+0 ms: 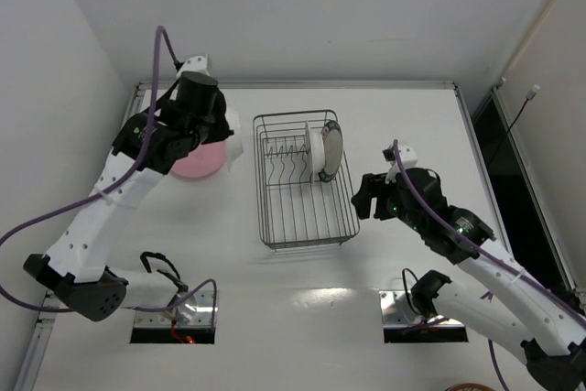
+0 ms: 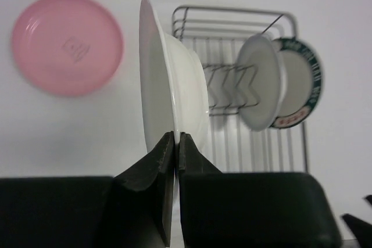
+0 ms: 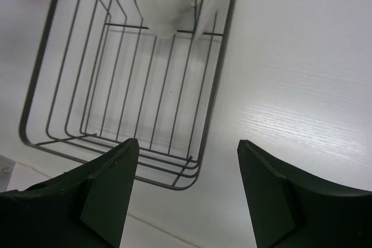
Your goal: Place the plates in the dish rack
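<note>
- The left gripper [image 2: 176, 143] is pinching the upper rim of a plain white plate [image 2: 168, 85], its jaws clamped on the thin edge, and is holding the plate up on edge.
- The pink plate [image 2: 67, 43] is lying flat on the table [image 2: 70, 137], left of the dish rack [image 2: 232, 11], with nothing touching it.
- A second white plate [image 2: 261, 82] and the blue-rimmed plate [image 2: 303, 79] are standing side by side toward the rack's far end.
- The right gripper [image 3: 186, 146] is hovering over the rack's near right corner, jaws spread and empty.
- The held plate is looking light, stiff and glossy. It is probably prone to swivelling in a rim pinch, so a deep bite on the rim is looking safest.
</note>
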`<action>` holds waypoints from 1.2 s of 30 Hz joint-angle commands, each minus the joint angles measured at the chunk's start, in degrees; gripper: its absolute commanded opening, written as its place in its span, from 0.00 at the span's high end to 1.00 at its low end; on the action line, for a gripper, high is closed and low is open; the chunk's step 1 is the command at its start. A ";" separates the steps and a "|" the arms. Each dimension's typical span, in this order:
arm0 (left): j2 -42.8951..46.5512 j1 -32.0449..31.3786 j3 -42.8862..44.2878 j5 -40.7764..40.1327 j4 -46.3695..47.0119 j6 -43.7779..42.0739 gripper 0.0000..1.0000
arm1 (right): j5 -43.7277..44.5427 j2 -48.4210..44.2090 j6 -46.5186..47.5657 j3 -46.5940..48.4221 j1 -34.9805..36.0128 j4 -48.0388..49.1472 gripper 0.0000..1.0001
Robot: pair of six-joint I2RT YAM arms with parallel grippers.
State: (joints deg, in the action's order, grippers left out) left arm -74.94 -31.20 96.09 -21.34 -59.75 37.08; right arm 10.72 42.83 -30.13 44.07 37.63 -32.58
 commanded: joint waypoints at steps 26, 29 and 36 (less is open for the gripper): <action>-10.84 0.88 -15.50 21.78 51.21 11.17 1.00 | 7.03 -3.37 -6.78 -8.48 -0.19 1.11 0.30; -12.43 0.35 -14.89 21.26 51.22 11.17 1.00 | 7.03 -3.37 -6.26 -7.96 -0.19 0.59 0.30; -14.54 -2.37 -12.86 15.02 47.71 10.65 1.00 | 7.56 -2.84 -5.73 -7.95 -0.19 0.59 0.30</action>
State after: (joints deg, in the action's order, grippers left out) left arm -90.78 -31.99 79.53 -3.79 -17.67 46.83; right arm 17.52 40.03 -36.07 35.27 37.63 -32.73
